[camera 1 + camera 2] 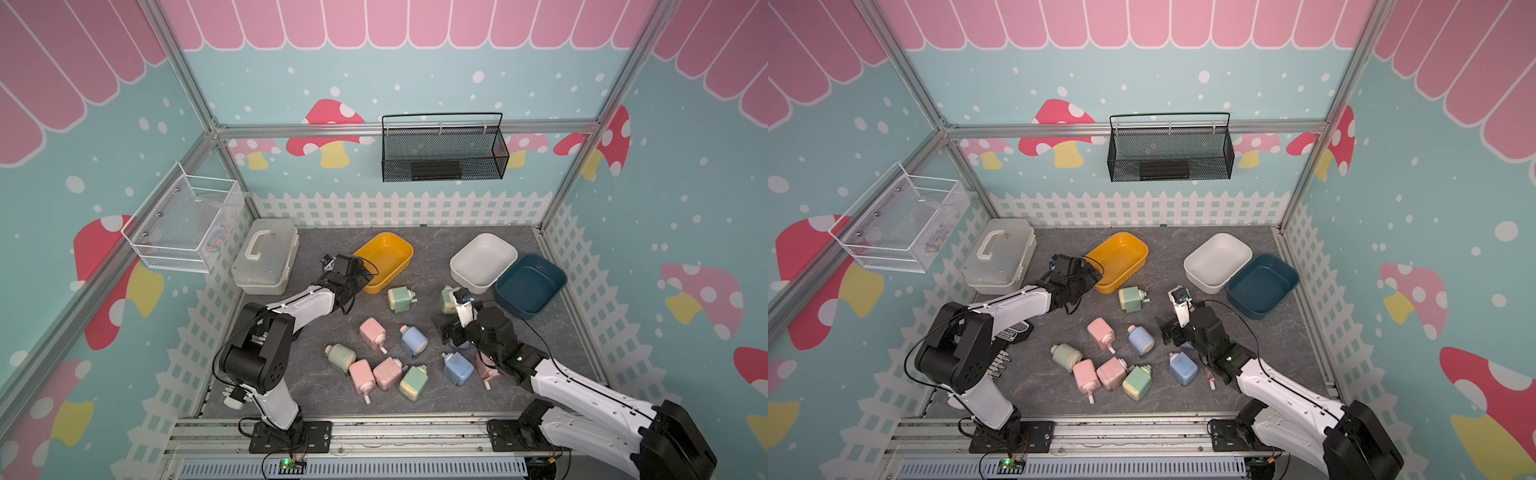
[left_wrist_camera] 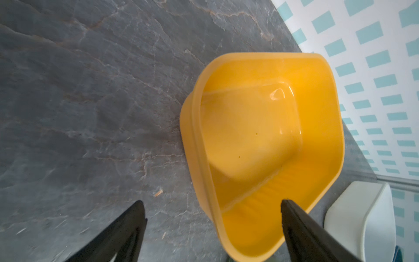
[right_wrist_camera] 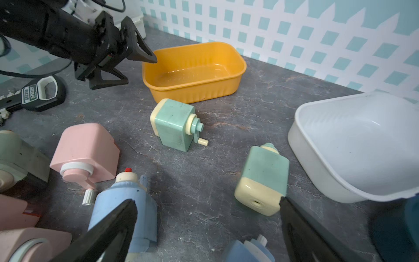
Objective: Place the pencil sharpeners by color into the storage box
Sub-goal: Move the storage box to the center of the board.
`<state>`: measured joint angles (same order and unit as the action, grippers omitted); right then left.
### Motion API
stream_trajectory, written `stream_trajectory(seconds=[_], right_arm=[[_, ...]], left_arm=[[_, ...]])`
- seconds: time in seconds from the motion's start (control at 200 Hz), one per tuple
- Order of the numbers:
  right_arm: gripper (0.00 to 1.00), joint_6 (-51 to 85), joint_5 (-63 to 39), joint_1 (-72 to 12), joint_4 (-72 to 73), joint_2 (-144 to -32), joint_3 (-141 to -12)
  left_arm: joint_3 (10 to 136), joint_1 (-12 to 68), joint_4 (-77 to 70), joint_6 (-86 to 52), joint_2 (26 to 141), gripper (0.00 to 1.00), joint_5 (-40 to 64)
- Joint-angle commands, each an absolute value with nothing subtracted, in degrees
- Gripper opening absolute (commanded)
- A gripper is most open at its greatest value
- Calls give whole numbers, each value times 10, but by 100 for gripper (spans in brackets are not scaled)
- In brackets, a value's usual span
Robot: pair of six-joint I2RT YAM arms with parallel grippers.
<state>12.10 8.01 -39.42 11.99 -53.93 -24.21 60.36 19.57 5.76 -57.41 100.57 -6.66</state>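
Note:
Several pencil sharpeners lie loose on the grey table: a green one (image 1: 401, 299) by the yellow storage box (image 1: 382, 257), a second green one (image 3: 263, 181), a pink one (image 1: 372, 332), a blue one (image 1: 413, 340) and a cluster nearer the front (image 1: 387, 372). My left gripper (image 2: 212, 203) is open and empty, and its jaws straddle the yellow box's near rim (image 2: 197, 127). My right gripper (image 3: 208, 202) is open and empty above bare table, between the blue sharpener (image 3: 127, 204) and the second green one. Another blue sharpener (image 3: 247, 249) lies just under it.
A white tub (image 1: 484, 262) and a dark blue tub (image 1: 530, 286) stand at the back right. A translucent lidded case (image 1: 266, 257) sits at the back left. One pink sharpener (image 1: 484, 368) is partly hidden under the right arm. The fence-patterned walls close in the table.

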Motion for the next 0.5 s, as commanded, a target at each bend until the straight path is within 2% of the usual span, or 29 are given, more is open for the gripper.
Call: stream_trajectory(seconds=[0.0,0.15,0.3,0.495], right_arm=[[99,120,119,-395,136,-488,-223],[99,96,138,-395,56,-421,-233],[99,87,155,-395,7,-353,-228],[99,78,165,-395,-19,-281,-215]], left_arm=[[639,196,68,-577,1043,84,-92],[685,195,82,-579,1088,68,-103],[708,200,94,-580,1107,49,-103],[712,201,109,-575,1103,33,-126]])
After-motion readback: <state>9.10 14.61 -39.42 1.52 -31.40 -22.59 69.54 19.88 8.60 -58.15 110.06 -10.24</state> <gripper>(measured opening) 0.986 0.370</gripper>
